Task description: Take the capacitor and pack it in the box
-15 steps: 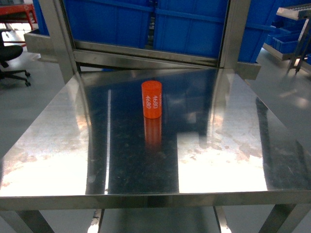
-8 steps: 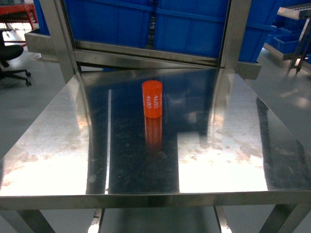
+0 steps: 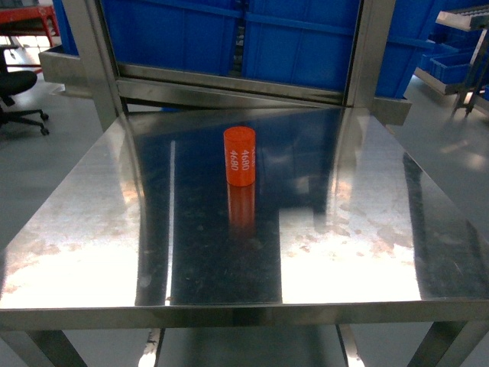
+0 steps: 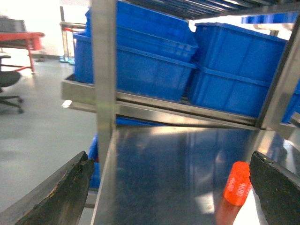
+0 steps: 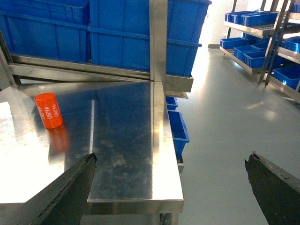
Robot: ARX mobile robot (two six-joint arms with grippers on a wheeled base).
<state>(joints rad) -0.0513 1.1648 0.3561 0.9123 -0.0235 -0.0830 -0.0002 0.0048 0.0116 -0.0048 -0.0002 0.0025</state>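
The left end effector [image 4: 171,187] is seen spread wide, empty, off the table's [image 3: 92,229] left side. The capacitor [image 3: 239,156] is left upright mid-table, ungrasped. The right end effector [image 5: 171,187] is likewise spread, empty. No box is visible; picking and packing are judged outstanding.

Steel table [image 3: 367,252]: polished top, smudged and blotched toward near edge, mirroring blue bins [image 3: 306,38] behind. Square steel uprights at back corners; angled steel shelf rail crosses between them just above rear edge. Capacitor [image 3: 239,156] stands upright on top, back of centre, white print "4680" on side, orange reflection directly below it on steel. Same capacitor seen at table's far left in right wrist view [image 5: 48,110], tilted by camera angle in left wrist view [image 4: 237,183].
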